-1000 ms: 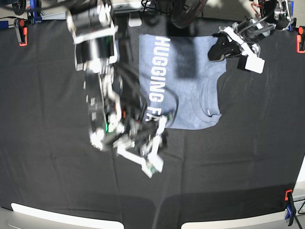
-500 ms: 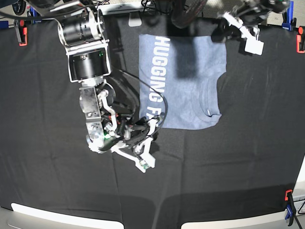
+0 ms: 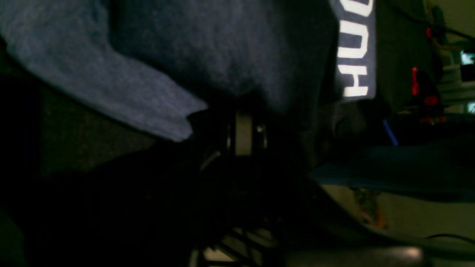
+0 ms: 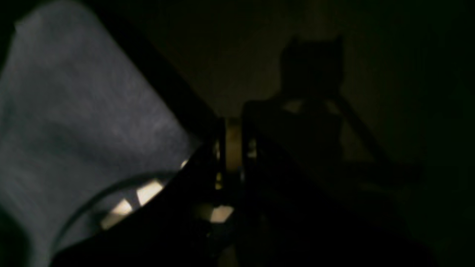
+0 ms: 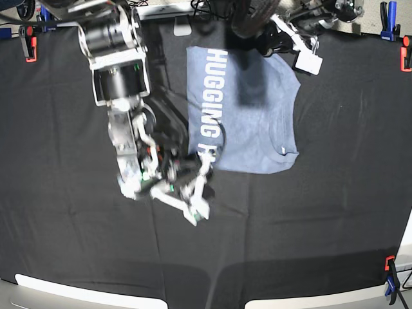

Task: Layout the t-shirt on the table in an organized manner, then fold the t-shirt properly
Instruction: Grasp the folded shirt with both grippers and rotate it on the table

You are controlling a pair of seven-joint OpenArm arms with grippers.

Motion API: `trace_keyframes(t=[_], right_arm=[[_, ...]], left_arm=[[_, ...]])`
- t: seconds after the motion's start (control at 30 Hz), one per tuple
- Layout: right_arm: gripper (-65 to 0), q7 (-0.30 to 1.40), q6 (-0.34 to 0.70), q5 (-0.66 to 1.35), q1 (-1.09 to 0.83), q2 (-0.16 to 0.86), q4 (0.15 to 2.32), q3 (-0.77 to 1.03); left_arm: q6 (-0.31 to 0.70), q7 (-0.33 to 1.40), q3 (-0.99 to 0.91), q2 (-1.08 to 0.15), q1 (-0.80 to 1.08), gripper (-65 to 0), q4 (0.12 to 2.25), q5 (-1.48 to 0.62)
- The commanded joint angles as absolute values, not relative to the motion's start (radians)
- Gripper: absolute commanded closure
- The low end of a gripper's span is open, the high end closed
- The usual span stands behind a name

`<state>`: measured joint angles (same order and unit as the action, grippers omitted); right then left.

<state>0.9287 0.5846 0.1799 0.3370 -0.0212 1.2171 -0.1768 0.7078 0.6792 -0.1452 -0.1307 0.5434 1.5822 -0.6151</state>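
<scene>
The light blue-grey t-shirt point(image 5: 257, 129) lies folded on the black-clothed table point(image 5: 335, 225) at top centre, white lettering along its left side. My right gripper point(image 5: 207, 166) sits at the shirt's lower left corner. In the right wrist view its fingers point(image 4: 232, 144) are shut where the shirt point(image 4: 74, 111) edge meets them. My left gripper point(image 5: 265, 46) is at the shirt's top edge, shut. In the left wrist view its tip point(image 3: 243, 129) is under shaded shirt cloth point(image 3: 111, 81), and the top right corner looks drawn inward.
Orange clamps hold the cloth at the far left point(image 5: 29, 42), far right point(image 5: 405, 55) and near right point(image 5: 389, 264) edges, with a blue clamp point(image 5: 389, 13) at the back right. The right arm's large body point(image 5: 119, 71) rises over the table's left half.
My left gripper has moved left along the shirt's top edge, and the shirt's top right corner has shifted inward with it. The right gripper stays at the lower left corner, moving only slightly.
</scene>
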Motion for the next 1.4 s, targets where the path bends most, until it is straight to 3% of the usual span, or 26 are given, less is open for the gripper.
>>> trace_keyframes(t=[0.0,0.17,0.5,0.63,0.73,1.0,1.17,1.37], right_arm=[[0.0,0.930,0.596,0.188,0.349,-0.017,1.233,-0.183],[0.0,0.933,0.596,0.152,0.287,0.006,1.255,-0.183],[0.0,0.944,0.595,0.130,0.221,0.051,1.333,-0.183],[0.0,0.947,0.595,0.134,0.178,0.049,1.375,-0.183],[0.0,0.955,0.595,0.133,0.126,0.050,1.438,-0.183],[0.0,0.912,0.550,0.025,0.004,0.057,1.595,-0.177],[0.0,0.912,0.530,0.019,0.047,0.094,1.595,-0.125],[0.0,0.915,0.523,0.100,0.072,0.146,1.595,-0.022]], left_arm=[[0.672,0.668,-0.145,-0.134,0.530,0.0,1.577,-0.585],[0.632,0.604,-0.145,-0.134,0.454,0.0,1.551,-0.512],[0.432,0.487,-0.145,-0.149,0.327,0.0,1.550,-0.311],[0.421,0.446,-0.145,-0.189,0.295,0.0,1.547,-0.303],[0.352,0.417,-0.145,-0.221,0.253,0.0,1.520,-0.304],[0.355,0.402,-0.145,-0.241,0.141,0.0,1.344,-0.315],[0.355,0.404,-0.145,-0.292,0.136,0.0,1.389,-0.321],[0.355,0.525,-0.145,-0.361,0.163,0.0,1.510,-0.433]])
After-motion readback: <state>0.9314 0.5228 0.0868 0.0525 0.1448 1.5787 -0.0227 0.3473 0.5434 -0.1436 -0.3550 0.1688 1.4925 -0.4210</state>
